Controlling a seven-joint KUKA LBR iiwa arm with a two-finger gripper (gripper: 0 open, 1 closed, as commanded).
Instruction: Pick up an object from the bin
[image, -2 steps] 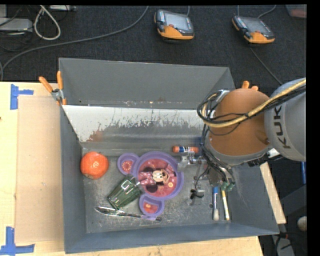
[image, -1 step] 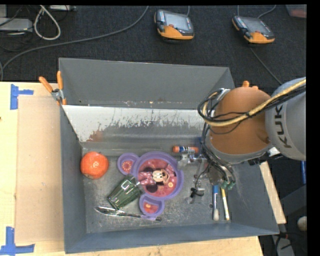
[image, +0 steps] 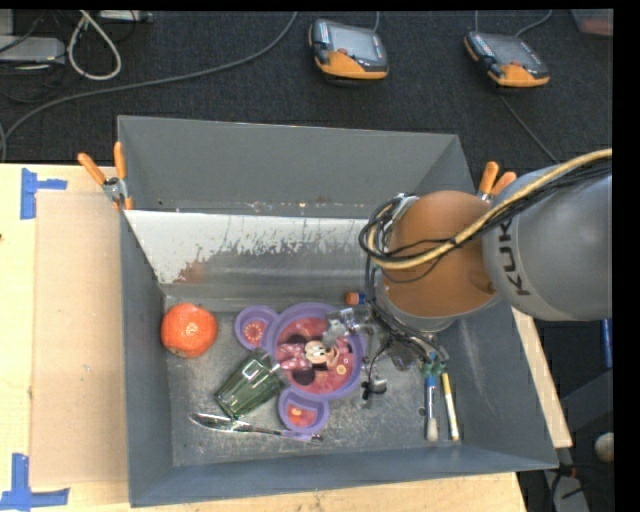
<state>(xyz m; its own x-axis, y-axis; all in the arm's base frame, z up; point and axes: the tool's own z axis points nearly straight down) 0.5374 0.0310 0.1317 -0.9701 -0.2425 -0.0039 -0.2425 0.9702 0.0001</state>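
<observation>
The gripper (image: 368, 365) hangs low in the right half of the bin (image: 290, 170), beneath the arm's rounded orange cover (image: 435, 252) and its looped cables, and it sits at the right rim of a purple plate (image: 315, 355) shaped like a mouse head with a cartoon mouse printed in its middle. The plate lies flat on the bin floor near the centre, just to the gripper's left, and the gripper's dark tip seems to be touching or just above the plate's right edge, though the cover's shadow makes the contact hard to judge. Whether the gripper is open or closed I cannot tell, since its lower end is a dark tangle against the floor, and nothing can be made out in its grasp. One of the plate's round ears points toward the back left and the other toward the front. A green tumbler (image: 246, 388) lies on its side against the plate's front left edge, and a metal spoon (image: 255, 427) lies just in front of it, its handle running under the front ear. An orange ball (image: 188, 330) rests well apart near the left wall. Two pens (image: 440, 402) lie side by side on the floor just right of the gripper, pointing toward the front wall.
</observation>
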